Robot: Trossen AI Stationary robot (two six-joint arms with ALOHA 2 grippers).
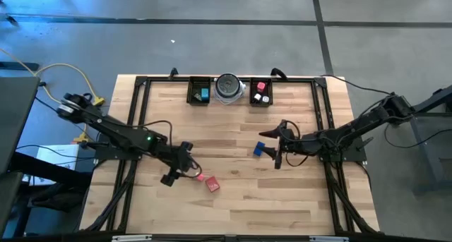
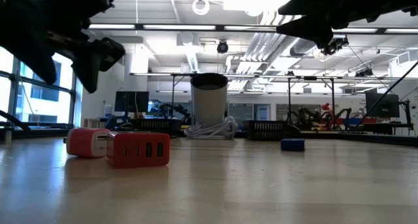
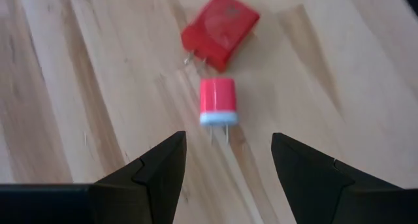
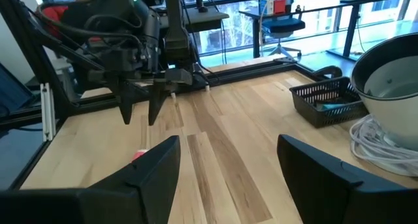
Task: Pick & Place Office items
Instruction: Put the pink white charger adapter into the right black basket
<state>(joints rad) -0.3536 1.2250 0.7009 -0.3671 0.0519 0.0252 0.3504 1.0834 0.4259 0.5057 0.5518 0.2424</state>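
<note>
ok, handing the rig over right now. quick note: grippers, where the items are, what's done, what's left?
Left gripper: open, empty, above the small red charger; larger red charger just beyond it.
Right gripper: open, empty, beside the blue block at mid-table.
Done: a teal piece sits in the left tray; red and white pieces in the right tray.
Left: both red chargers and the blue block, on the bare table.

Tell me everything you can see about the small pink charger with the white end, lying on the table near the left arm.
The small pink charger is a rounded little block, glossy like plastic, pink with a white end from which two thin metal prongs stick out. It lies on the bare wooden table, prongs pointing toward the left gripper, whose jaws stand open, not touching it. Its other end lies right by the prongs of a bigger red charger.
</note>
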